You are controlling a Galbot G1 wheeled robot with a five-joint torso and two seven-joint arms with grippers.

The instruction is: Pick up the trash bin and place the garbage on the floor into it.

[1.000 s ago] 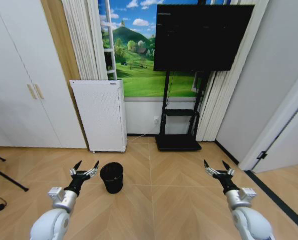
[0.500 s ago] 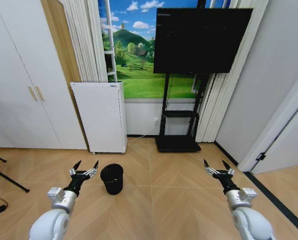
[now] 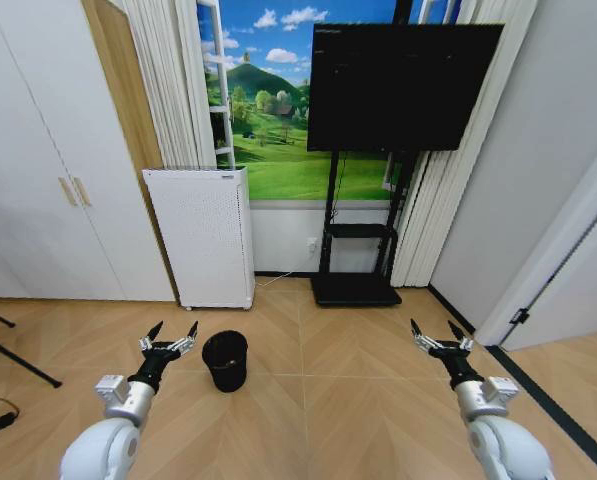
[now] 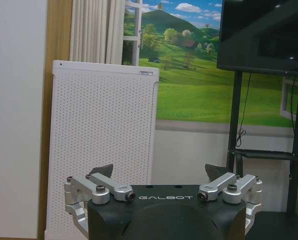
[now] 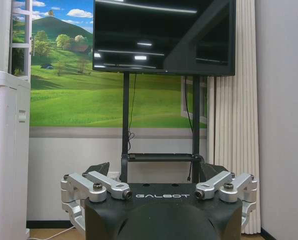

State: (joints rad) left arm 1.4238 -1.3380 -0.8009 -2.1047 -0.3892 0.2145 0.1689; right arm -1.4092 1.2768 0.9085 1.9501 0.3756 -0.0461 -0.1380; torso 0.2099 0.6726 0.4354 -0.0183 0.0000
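Observation:
The trash bin [image 3: 225,360], a small black round mesh basket, stands upright on the herringbone wood floor [image 3: 308,410] a little left of centre in the head view. My left gripper [image 3: 173,331] is held out low, open, just left of the bin and apart from it. My right gripper [image 3: 438,329] is open at the right, far from the bin. In the left wrist view my left gripper [image 4: 159,170] is open and holds nothing. The right wrist view likewise has my right gripper [image 5: 157,167] open and holding nothing. The garbage is out of view.
A tall white perforated appliance [image 3: 201,236] stands against the wall behind the bin. A black TV on a stand [image 3: 358,285] is at centre right. White cupboard doors [image 3: 38,170] fill the left; tripod legs [image 3: 13,360] reach in at far left. A door frame [image 3: 548,290] is at right.
The whole head view has shifted slightly; the camera moved a little. The bin and both open grippers keep their places relative to one another.

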